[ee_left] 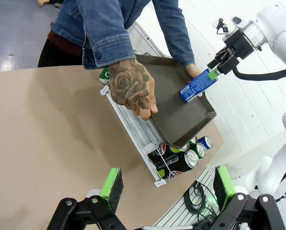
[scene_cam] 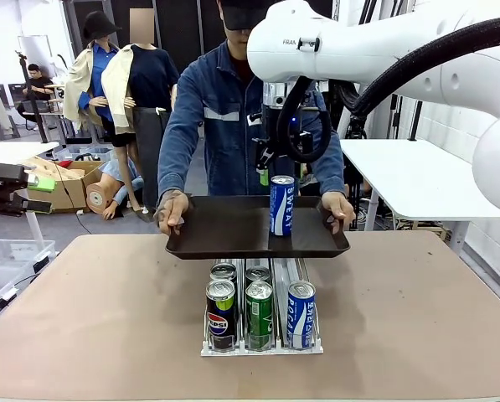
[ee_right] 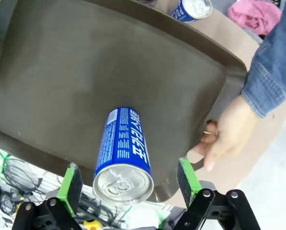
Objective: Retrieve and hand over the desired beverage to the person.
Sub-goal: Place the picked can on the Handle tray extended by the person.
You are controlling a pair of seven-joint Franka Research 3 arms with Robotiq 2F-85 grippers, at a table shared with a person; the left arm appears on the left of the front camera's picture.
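Here the blue can stands upright on the dark tray that the person holds above the bench. The right pincer is spread wide, its pads flanking the can's top without touching. The left pincer hangs apart over the bench.

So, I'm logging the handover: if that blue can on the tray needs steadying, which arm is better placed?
Right. The right gripper, open, straddles the blue can standing on the tray; the left gripper hangs open well off to the side.
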